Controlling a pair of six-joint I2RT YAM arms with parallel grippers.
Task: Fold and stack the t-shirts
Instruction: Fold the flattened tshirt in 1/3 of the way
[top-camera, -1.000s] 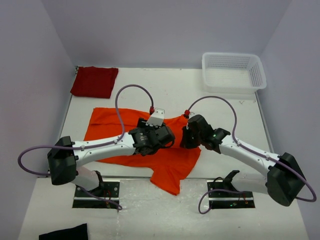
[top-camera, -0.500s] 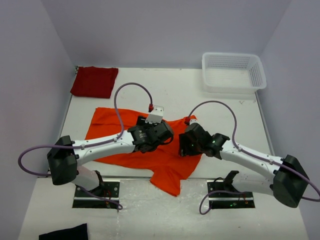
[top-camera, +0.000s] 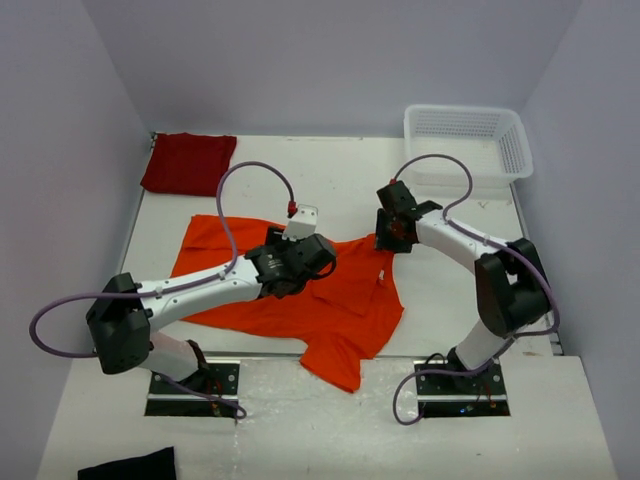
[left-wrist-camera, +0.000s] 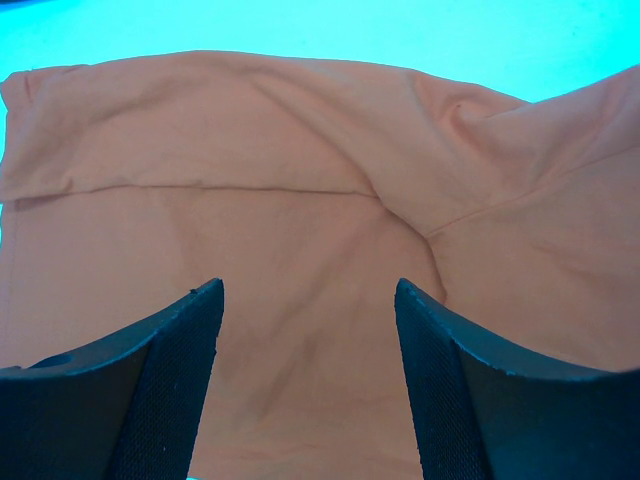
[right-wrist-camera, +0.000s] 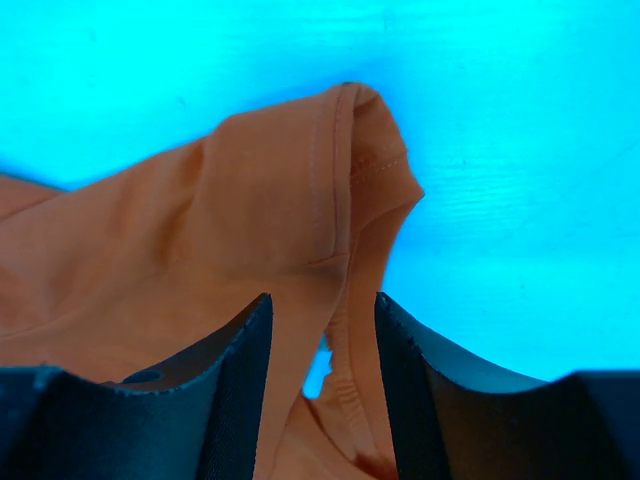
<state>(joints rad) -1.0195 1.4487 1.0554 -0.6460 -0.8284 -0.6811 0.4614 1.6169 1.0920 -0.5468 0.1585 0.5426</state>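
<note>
Beneath both tools: orange t-shirt (top-camera: 340, 310), lying on bench (top-camera: 340, 180). Right tool (right-wrist-camera: 322, 305), pressed together a second ago, is standing spread at its hemmed corner (right-wrist-camera: 345, 150), perhaps touching; left tool (left-wrist-camera: 308, 290) is hovering spread. Folding is under way.

White table (top-camera: 330, 170) spans booth from wall to wall, matte top; near strip (top-camera: 330, 420) paler, slightly glossy, speckled

Back wall (top-camera: 330, 60), left wall (top-camera: 50, 200), right wall (top-camera: 600, 150) plain pale lavender, bare, meeting table edges

White mesh basket (top-camera: 467, 140) at far right corner of table

Black cloth (top-camera: 128, 466) at near left, cut off by bottom edge of top view

Light even, diffuse; shadows soft

In wrist views table surface reads cyan
</note>
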